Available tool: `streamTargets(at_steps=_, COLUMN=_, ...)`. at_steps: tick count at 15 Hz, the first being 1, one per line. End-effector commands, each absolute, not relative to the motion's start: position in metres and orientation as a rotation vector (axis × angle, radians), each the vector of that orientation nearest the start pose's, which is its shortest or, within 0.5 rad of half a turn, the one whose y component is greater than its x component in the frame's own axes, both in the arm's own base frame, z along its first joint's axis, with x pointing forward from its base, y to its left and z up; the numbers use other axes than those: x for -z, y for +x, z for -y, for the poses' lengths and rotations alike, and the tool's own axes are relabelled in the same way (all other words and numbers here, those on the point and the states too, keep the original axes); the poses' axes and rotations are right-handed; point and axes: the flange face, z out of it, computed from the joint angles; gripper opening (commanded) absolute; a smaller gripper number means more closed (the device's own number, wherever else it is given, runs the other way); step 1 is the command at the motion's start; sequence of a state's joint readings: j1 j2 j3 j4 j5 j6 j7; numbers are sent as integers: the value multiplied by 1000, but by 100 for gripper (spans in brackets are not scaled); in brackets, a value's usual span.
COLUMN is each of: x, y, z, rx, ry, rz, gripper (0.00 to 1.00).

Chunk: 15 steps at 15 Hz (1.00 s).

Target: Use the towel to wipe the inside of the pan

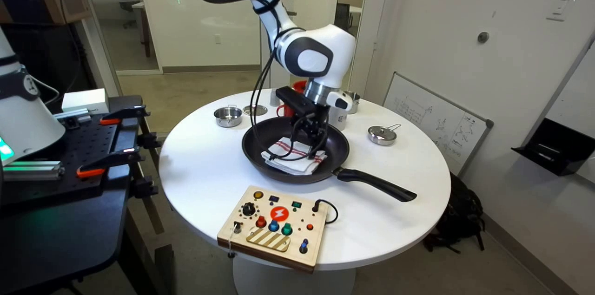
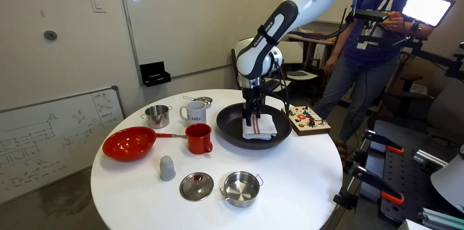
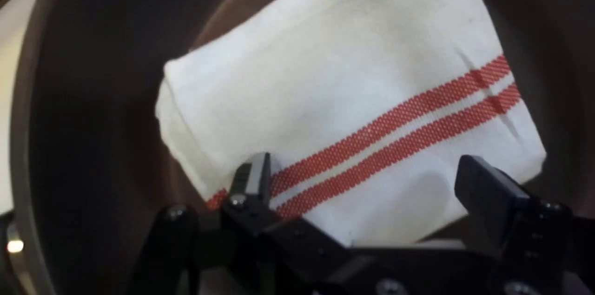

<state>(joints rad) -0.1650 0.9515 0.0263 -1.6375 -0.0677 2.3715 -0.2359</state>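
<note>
The large black pan (image 1: 261, 140) stands on the white round table, and its straight handle (image 1: 379, 185) points toward the front right in an exterior view. The pan's dark inside also shows in an exterior view (image 2: 229, 123) and in the wrist view (image 3: 93, 76). The folded white towel (image 3: 334, 81) with red stripes lies flat inside the pan, also in both exterior views (image 1: 295, 158) (image 2: 259, 127). My gripper (image 3: 362, 169) is open, pointing down low over the towel, its fingers wide apart near one edge. I cannot tell whether the fingertips touch the cloth. In both exterior views the gripper (image 1: 312, 146) (image 2: 253, 118) is inside the pan's rim.
A wooden button box (image 1: 274, 227) lies close to the pan. A red cup (image 2: 199, 138), a white mug (image 2: 196, 112) and a red bowl-shaped pan (image 2: 130, 144) stand on another side. Metal pots (image 2: 241, 188) (image 2: 157, 116), a lid (image 2: 197, 186) and a grey cup (image 2: 167, 168) share the table.
</note>
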Motion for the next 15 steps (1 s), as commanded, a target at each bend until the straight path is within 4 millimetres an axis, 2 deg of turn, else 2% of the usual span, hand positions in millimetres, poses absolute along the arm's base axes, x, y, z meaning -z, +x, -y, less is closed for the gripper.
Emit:
streamTargets(at_steps=1, x=-31, y=595, z=92, rx=-261, ry=-3091, rz=219, gripper=100)
streamTargets(at_steps=4, x=-20, y=584, z=88, rx=-197, ry=-3109, rz=238, gripper=100)
streamTargets(at_steps=7, x=-14, y=573, z=82, rx=-209, ry=-3105, rz=253, gripper=100)
streamTargets(at_steps=8, x=-12, y=571, z=81, rx=-218, ry=-3103, rz=247, gripper=75)
streamTargets(at_steps=9, x=-11, y=569, z=81, rx=-234, ry=-3098, rz=250, gripper=74)
streamTargets(at_steps=10, x=-9, y=567, z=81, rx=-246, ry=-3097, rz=244, gripper=68)
streamTargets(at_steps=15, x=-4, y=562, z=86, rx=-275, ry=-3084, rz=245, gripper=27)
